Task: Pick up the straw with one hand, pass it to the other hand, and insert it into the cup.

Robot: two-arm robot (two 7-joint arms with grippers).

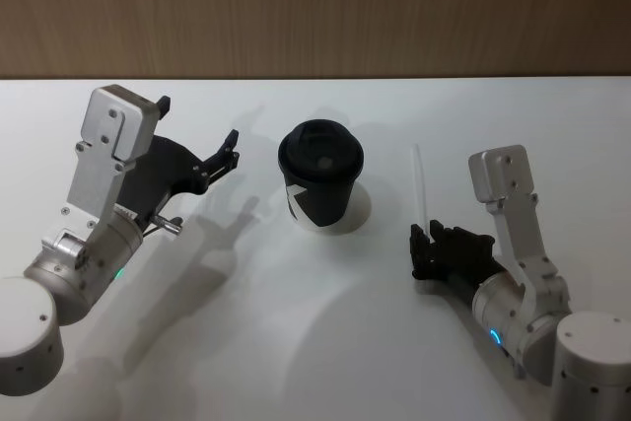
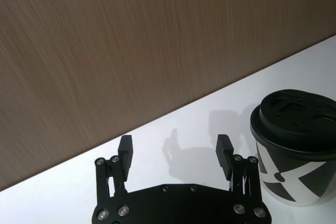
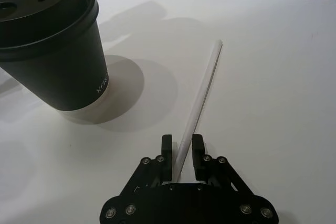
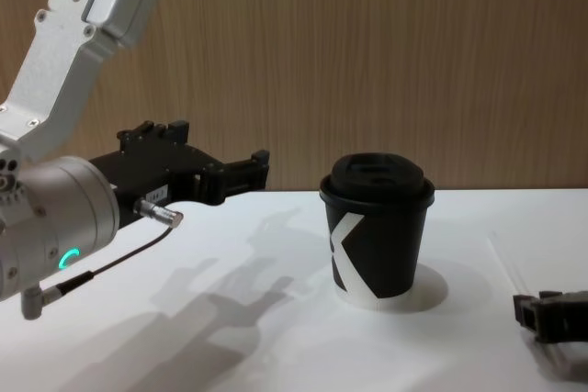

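Observation:
The black lidded cup (image 1: 320, 176) with a white angular mark stands upright mid-table, also seen as the cup (image 4: 377, 231), the cup (image 2: 294, 150) and the cup (image 3: 52, 45). To its right the thin white straw (image 1: 418, 184) lies flat on the table, pointing away from me. My right gripper (image 1: 425, 244) is down at the straw's near end. In the right wrist view the straw (image 3: 202, 93) runs between the two fingers of the right gripper (image 3: 181, 153), which are closed in on it. My left gripper (image 1: 231, 151) hovers open left of the cup, holding nothing; its fingers (image 2: 125, 153) are spread wide.
A white table (image 1: 325, 342) carries everything, with a wooden wall (image 1: 315, 7) along its far edge. The cup stands between the two arms. Low at the chest view's right edge is the right gripper (image 4: 525, 309).

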